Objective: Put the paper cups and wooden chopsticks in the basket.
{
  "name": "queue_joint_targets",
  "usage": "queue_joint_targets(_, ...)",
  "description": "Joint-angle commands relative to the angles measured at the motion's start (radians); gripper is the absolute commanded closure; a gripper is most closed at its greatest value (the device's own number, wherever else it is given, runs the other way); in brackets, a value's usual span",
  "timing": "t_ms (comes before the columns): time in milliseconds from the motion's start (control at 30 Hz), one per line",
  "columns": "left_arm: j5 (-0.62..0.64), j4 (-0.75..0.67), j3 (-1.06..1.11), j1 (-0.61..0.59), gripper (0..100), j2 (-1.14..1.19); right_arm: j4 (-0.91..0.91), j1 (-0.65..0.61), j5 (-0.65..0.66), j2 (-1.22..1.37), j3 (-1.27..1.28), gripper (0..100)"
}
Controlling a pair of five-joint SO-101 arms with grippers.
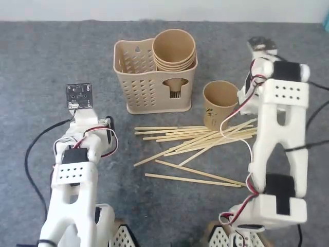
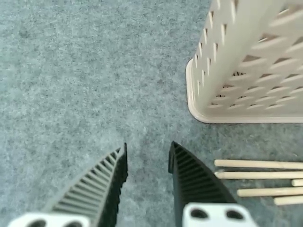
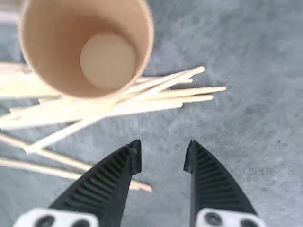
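A beige slotted basket (image 1: 154, 85) stands at the back of the grey mat with a stack of paper cups (image 1: 175, 49) inside it. One more paper cup (image 1: 220, 103) stands upright on the mat to the basket's right. Several wooden chopsticks (image 1: 200, 141) lie scattered in front of both. My left gripper (image 2: 148, 146) is open and empty, low over the mat near the basket's (image 2: 246, 61) front-left corner and just beside the chopstick ends (image 2: 258, 175). My right gripper (image 3: 164, 143) is open and empty, close to the single cup (image 3: 90, 47) and the chopstick ends (image 3: 142, 97).
Both white arms stand at the front of the table, the left arm (image 1: 77, 170) left of the chopstick pile and the right arm (image 1: 280, 128) over its right end. Grey mat (image 1: 46, 62) lies bare to the basket's left.
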Motion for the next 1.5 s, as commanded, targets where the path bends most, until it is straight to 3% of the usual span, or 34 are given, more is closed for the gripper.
queue_joint_targets(0, -0.009, -0.026, -0.007, 0.006, 87, -0.035, -0.021, 0.005, -0.127, -0.079, -0.097, 82.7)
queue_joint_targets(267, -0.009, -0.026, -0.007, 0.006, 87, -0.035, -0.194, -0.047, -0.347, 0.033, -0.112, 82.6)
queue_joint_targets(633, -0.009, -0.028, -0.007, 0.006, 87, -0.037, -0.318, -0.09, -0.402, 0.317, -0.112, 83.3)
queue_joint_targets(800, -0.009, -0.028, -0.008, 0.006, 87, -0.037, -0.309, -0.067, -0.402, 0.363, -0.118, 99.8)
queue_joint_targets(1200, -0.009, -0.025, -0.008, 0.005, 87, -0.037, -0.231, -0.024, -0.402, 0.007, -0.118, 99.1)
queue_joint_targets(1467, -0.009, -0.023, -0.008, 0.005, 87, -0.037, -0.427, -0.033, -0.404, -0.328, -0.118, 99.1)
